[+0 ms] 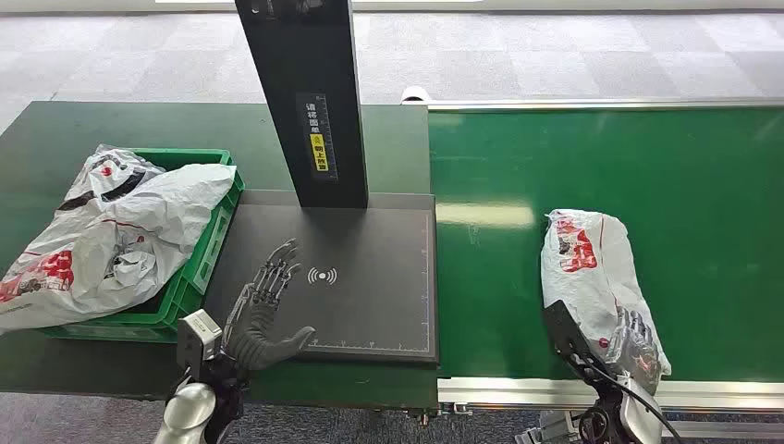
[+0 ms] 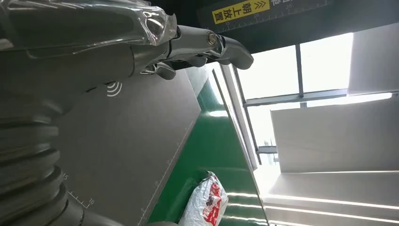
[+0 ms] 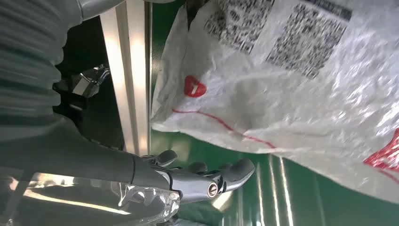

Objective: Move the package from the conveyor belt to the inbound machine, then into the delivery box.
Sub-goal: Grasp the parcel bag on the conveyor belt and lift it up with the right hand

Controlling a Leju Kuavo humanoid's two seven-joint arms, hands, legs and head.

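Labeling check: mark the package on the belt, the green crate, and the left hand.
package (image 1: 592, 268), head view, middle of the white bag
green crate (image 1: 211, 242), head view, right wall
left hand (image 1: 265, 310), head view, palm

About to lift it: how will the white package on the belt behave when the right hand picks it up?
The package is a crinkled plastic bag, so it will likely sag rather than stay stiff. Its glossy film may slip between the fingers. Lying flat on the conveyor belt, it should not roll.

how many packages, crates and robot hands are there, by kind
white plastic packages: 3, one on the conveyor belt, two in the crate
green crates: 1
robot hands: 2, left hand, right hand
total: 6
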